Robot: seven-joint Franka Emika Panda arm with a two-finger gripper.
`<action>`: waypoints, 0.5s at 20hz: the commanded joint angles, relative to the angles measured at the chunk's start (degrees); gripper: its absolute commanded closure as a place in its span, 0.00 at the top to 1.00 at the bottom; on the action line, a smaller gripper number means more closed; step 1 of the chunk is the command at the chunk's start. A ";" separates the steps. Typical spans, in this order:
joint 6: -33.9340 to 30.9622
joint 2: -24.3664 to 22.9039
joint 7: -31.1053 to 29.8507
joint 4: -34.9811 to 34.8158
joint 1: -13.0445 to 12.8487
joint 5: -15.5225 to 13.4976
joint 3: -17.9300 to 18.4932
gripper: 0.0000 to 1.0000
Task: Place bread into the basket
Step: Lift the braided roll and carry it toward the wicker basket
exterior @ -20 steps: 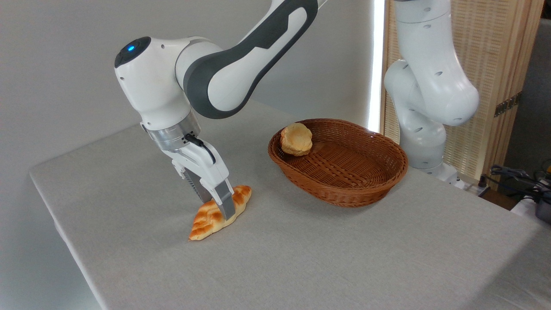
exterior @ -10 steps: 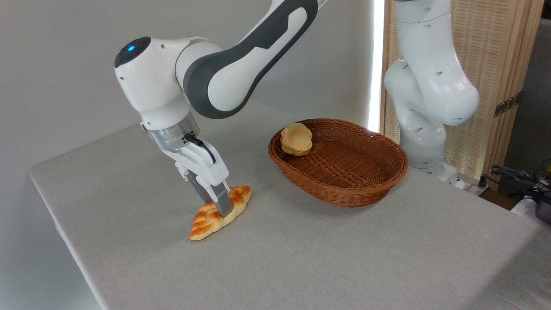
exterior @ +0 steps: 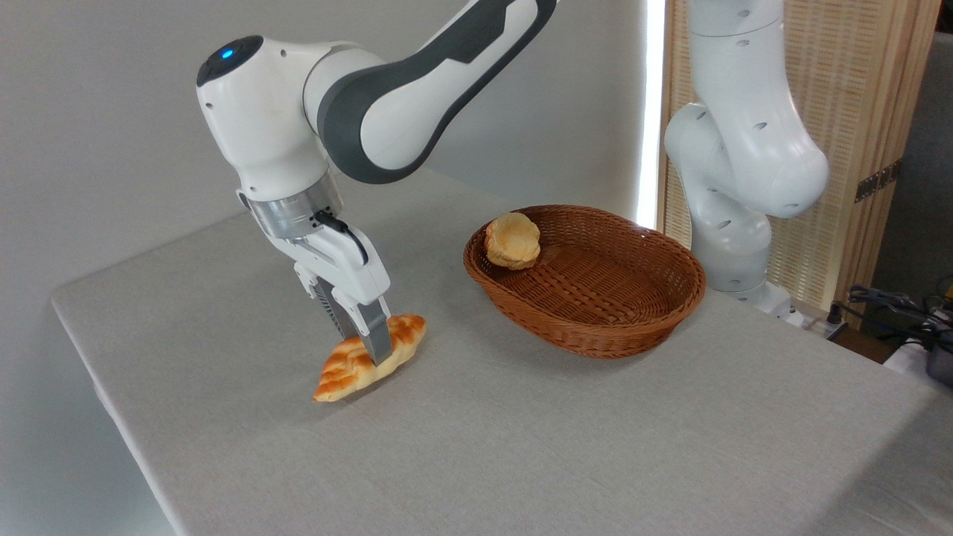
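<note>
1. Now gripper (exterior: 366, 344) is clamped across the bread (exterior: 370, 358), low over the table (exterior: 521, 447), left of the basket (exterior: 588, 279).
2. Risk: off-centre pinch, so the loaf may pivot or slip.
3. Risk: low carry clips the rim.

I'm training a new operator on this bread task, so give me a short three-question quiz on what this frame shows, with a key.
1. True or false: the claw is shut on the braided loaf.
2. Which item already lies in the wicker basket? A) a round bun B) a second braided loaf C) nothing
3. Fill in: as the picture shows it, the basket stands to the ___ of the loaf.

Key
1. True: the fingers straddle the loaf's middle, gripping it.
2. A: the round bun leans against the basket's inner left wall.
3. Right.
</note>
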 commanded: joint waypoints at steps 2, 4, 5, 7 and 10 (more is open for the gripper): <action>-0.41 -3.27 1.16 -0.21 -0.09 0.85 0.29 0.57; -0.93 -4.85 1.16 -0.39 -0.09 0.85 0.20 0.59; -2.50 -5.46 1.34 -0.39 -0.09 0.76 0.20 0.59; -4.44 -7.22 2.04 -0.39 -0.09 0.15 0.20 0.59; -6.20 -10.56 2.04 -0.65 -0.09 0.15 0.20 0.59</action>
